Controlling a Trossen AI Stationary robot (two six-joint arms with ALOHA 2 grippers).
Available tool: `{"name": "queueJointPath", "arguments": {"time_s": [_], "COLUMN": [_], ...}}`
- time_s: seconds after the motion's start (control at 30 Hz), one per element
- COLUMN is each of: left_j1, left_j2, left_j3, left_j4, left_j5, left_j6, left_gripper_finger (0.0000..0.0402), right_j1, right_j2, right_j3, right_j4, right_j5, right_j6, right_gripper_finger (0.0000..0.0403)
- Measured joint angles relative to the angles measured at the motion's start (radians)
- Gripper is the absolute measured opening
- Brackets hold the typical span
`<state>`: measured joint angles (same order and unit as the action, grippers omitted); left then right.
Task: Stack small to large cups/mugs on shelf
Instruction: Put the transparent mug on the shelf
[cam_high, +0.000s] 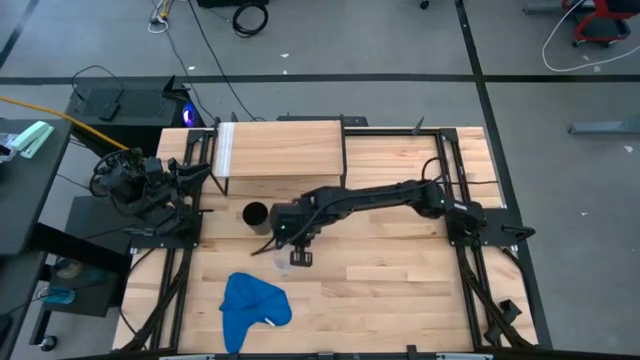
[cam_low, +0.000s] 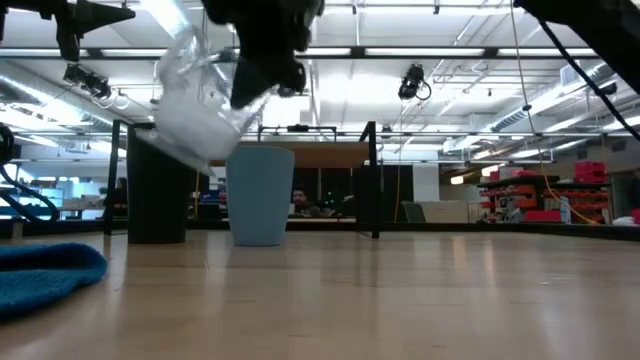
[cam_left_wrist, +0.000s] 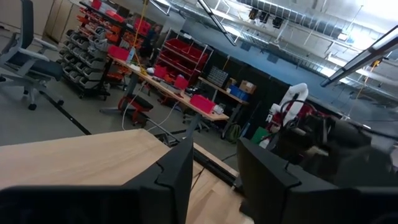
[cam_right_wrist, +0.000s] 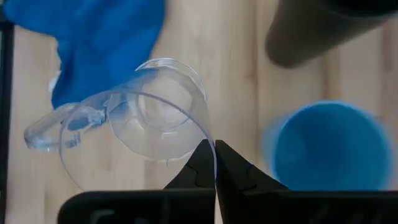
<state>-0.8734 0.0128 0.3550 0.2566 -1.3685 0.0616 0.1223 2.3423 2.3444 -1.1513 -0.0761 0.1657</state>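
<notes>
My right gripper (cam_right_wrist: 215, 163) is shut on the small clear cup (cam_right_wrist: 140, 118), which is lifted above the table in the low view (cam_low: 195, 100). The light-blue cup (cam_right_wrist: 329, 146) stands upright on the tabletop next to the taller black cup (cam_low: 155, 185), which also shows in the high view (cam_high: 255, 214). Both are below and beside the gripper. The light-wood shelf (cam_high: 280, 148) stands at the table's far side. My left gripper (cam_left_wrist: 214, 180) is open and holds nothing, at the table's left edge (cam_high: 150, 185). My right gripper pinches the clear cup's rim (cam_right_wrist: 208, 140) between its two fingers, one inside the wall and one outside. The fingers come from above, pointing down. The cup is lifted clear of the table and tilted, its handle (cam_right_wrist: 53, 130) on the side away from the fingers.
A crumpled blue cloth (cam_high: 255, 305) lies near the table's front edge, to the left of the middle. Bare tabletop (cam_high: 400, 290) lies to its right. Black frame rails (cam_high: 470, 260) run along both sides of the table.
</notes>
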Motion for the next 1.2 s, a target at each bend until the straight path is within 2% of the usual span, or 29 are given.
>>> {"name": "queueJointPath", "arguments": {"time_s": [0.43,0.53,1.2], "left_j1": [0.000,0.000,0.000], "left_j2": [0.000,0.000,0.000], "left_j3": [0.000,0.000,0.000], "left_j4": [-0.001,-0.002,-0.009], "left_j5": [0.000,0.000,0.000], "left_j6": [0.000,0.000,0.002], "left_gripper_finger": [0.0129,0.0132,0.0134], "right_j1": [0.008,0.006,-0.019], "right_j2": [0.093,0.095,0.106], "right_j3": [0.006,0.006,0.005], "right_j4": [0.012,0.019,0.074], "right_j5": [0.023,0.052,0.051], "right_j6": [-0.033,-0.038,-0.033], "right_gripper_finger": [0.0000,0.0001,0.0027]}}
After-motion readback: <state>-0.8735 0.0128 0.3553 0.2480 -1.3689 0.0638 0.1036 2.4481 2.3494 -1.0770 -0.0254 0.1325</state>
